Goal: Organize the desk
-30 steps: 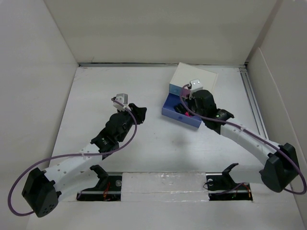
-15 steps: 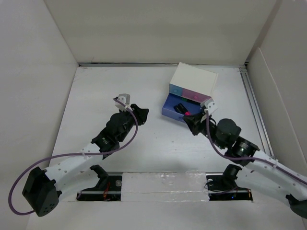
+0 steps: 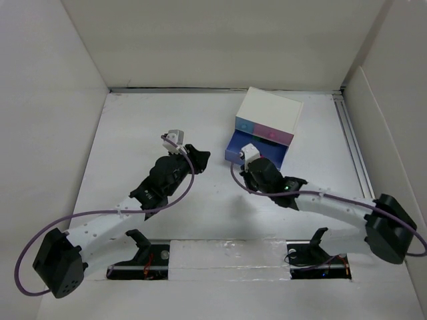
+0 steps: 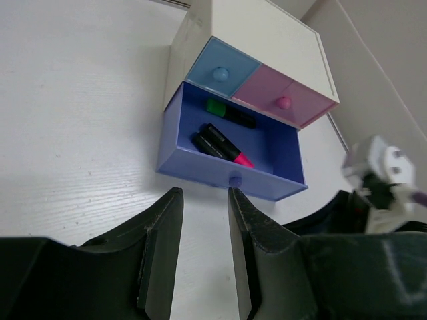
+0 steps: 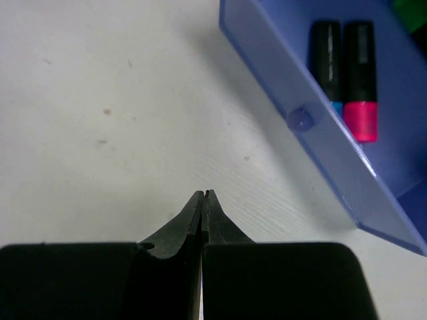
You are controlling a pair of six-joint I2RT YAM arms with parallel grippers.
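Note:
The desk (image 3: 133, 127) is a white tabletop walled by white panels. A small white drawer box (image 3: 272, 108) stands at the back right, and its dark blue bottom drawer (image 4: 227, 167) is pulled open. In the drawer lie a green marker (image 4: 230, 113) and two black markers (image 4: 220, 141), one with a pink end (image 5: 359, 100). My left gripper (image 3: 198, 157) is open and empty, left of the drawer and pointing at it. My right gripper (image 3: 244, 172) is shut and empty, low over the desk just in front of the drawer's left corner (image 5: 233, 20).
The box's upper drawers, light blue (image 4: 220, 67) and pink (image 4: 283, 100), are shut. The open drawer's front has a small knob (image 5: 300, 120). A metal rail (image 3: 352, 143) runs along the desk's right side. The arm bases sit at the near edge.
My right gripper has left the open drawer, pulled back toward the near edge, then swung to the drawer's front-left corner. My left arm has barely moved.

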